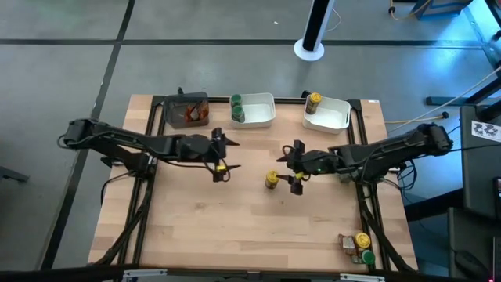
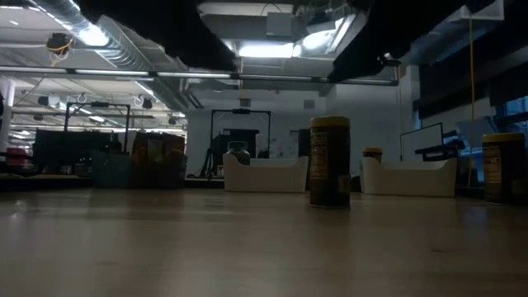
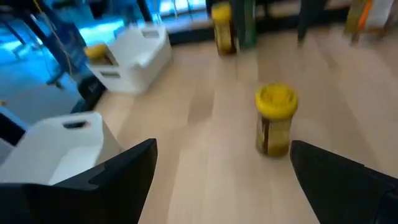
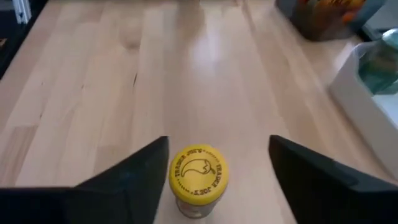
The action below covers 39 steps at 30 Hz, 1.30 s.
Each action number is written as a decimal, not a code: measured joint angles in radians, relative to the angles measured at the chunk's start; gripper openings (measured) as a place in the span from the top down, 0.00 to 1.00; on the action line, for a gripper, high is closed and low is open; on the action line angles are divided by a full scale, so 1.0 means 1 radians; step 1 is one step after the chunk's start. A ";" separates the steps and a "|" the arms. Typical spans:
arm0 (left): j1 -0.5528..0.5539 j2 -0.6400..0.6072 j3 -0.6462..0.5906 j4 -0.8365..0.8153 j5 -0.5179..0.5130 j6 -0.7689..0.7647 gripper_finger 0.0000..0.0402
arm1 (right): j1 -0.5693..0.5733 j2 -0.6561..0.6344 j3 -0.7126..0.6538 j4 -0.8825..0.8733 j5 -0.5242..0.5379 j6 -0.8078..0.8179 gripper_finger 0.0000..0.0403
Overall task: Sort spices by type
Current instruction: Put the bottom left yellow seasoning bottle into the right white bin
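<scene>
the right claw [image 1: 295, 168] hangs over the middle of the wooden surface [image 1: 235, 227], its fingers [image 4: 134, 171] spread apart on either side of a yellow-lidded jar [image 1: 272, 179] without gripping it. the jar stands upright on the surface. the left claw [image 1: 220, 155] sits a little way off toward the other side, wide open with nothing in it.

along the far edge stand 3 trays: a dark tray [image 1: 185, 110] with reddish things in it, a white tray [image 1: 252, 110] with green-lidded jars [image 1: 236, 108], and a second white tray [image 1: 327, 114] with 1 yellow-lidded jar [image 1: 314, 102]. more jars [image 1: 358, 246] cluster at the near corner on the right arm's side.
</scene>
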<state>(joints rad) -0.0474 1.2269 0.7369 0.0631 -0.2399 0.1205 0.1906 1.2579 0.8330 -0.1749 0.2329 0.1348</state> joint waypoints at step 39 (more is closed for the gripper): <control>-0.032 -0.225 -0.208 0.237 0.004 -0.016 0.13 | -0.008 0.312 0.000 0.132 -0.016 0.125 0.35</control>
<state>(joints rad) -0.0795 1.0016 0.5293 0.3000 -0.2359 0.1043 0.1825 1.5700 0.8330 -0.0431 0.2165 0.2600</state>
